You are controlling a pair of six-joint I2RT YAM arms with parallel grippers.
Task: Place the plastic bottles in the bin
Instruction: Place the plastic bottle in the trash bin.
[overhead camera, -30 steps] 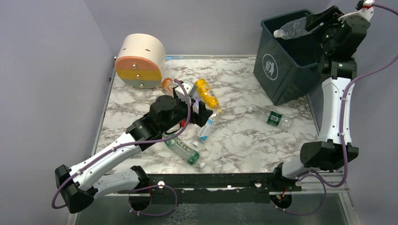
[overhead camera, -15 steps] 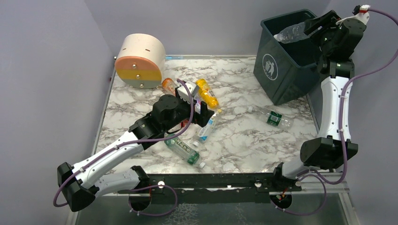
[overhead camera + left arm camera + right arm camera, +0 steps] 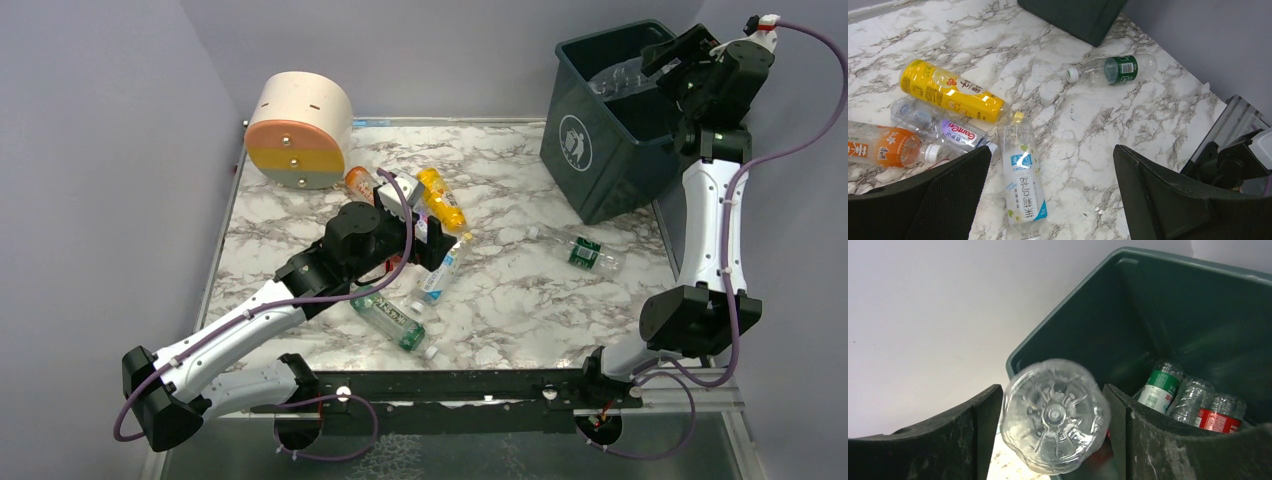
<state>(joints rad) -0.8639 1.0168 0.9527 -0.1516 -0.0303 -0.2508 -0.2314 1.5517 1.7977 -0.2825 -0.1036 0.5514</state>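
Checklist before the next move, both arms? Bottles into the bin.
1. Right gripper above the bin opening: ok.
2. Clear bottle released: cannot tell; its base sits between the fingers.
3. Room in bin: ok; three bottles visible at the bottom.
4. Left gripper open: ok; white-labelled bottle below it.
5. Table cleared: not ok; yellow bottle and others lie there.

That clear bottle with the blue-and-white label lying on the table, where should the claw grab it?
Pinch the clear bottle across its labelled middle, coming straight down from above: it lies flat on its side, so both round flanks are exposed there.
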